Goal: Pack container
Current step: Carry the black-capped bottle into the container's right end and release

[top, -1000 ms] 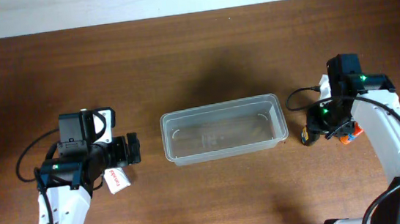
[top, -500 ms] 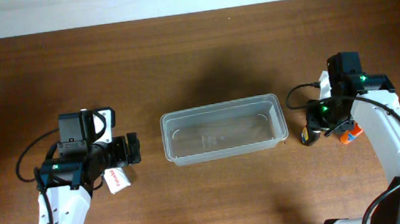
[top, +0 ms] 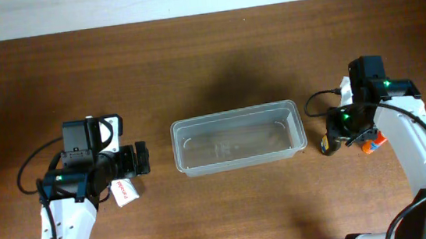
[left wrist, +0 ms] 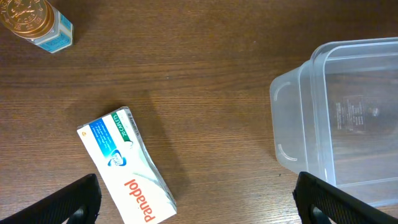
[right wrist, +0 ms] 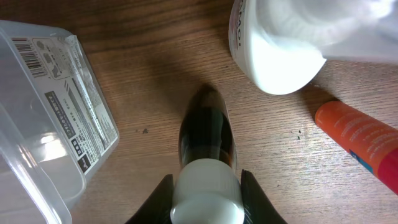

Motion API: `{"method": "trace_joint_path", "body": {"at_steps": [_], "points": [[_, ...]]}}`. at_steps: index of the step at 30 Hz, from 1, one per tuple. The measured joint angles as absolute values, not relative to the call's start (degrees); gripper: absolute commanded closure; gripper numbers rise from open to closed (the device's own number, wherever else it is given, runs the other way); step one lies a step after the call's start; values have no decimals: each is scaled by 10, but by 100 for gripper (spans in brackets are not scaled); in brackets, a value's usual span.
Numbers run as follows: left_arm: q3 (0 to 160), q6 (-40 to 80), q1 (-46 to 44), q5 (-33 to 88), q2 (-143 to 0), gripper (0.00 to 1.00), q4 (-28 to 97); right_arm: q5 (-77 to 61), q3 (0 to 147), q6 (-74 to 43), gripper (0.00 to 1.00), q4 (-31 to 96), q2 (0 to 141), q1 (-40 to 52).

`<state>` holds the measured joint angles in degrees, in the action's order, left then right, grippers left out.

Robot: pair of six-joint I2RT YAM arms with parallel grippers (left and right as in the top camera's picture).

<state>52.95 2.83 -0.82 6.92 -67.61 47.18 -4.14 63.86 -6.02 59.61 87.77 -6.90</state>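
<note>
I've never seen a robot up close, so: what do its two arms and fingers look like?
Both arms are long white links with black joint housings. The left arm carries a black block with a white bracket; the right arm shows small green lights. Thin black cables loop beside each. The fingers are matte black.

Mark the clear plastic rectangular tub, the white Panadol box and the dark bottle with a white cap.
Clear plastic rectangular tub [top: 238, 138]: overhead view, bare floor.
White Panadol box [left wrist: 127, 168]: left wrist view, top face.
Dark bottle with white cap [right wrist: 205, 134]: right wrist view, dark body.
</note>
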Motion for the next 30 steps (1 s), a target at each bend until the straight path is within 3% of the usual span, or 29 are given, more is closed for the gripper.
{"method": "trace_joint_path", "body": {"at_steps": [14,23,30], "points": [[529,28,-8,69,-676,1,471,-62,719,-47,85,686,870,-60],[529,28,-8,69,-676,1,472,-64,841,-51,85,702,794,65],[529,28,-8,69,-676,1,472,-61,842,-91,86,697,838,124]]}}
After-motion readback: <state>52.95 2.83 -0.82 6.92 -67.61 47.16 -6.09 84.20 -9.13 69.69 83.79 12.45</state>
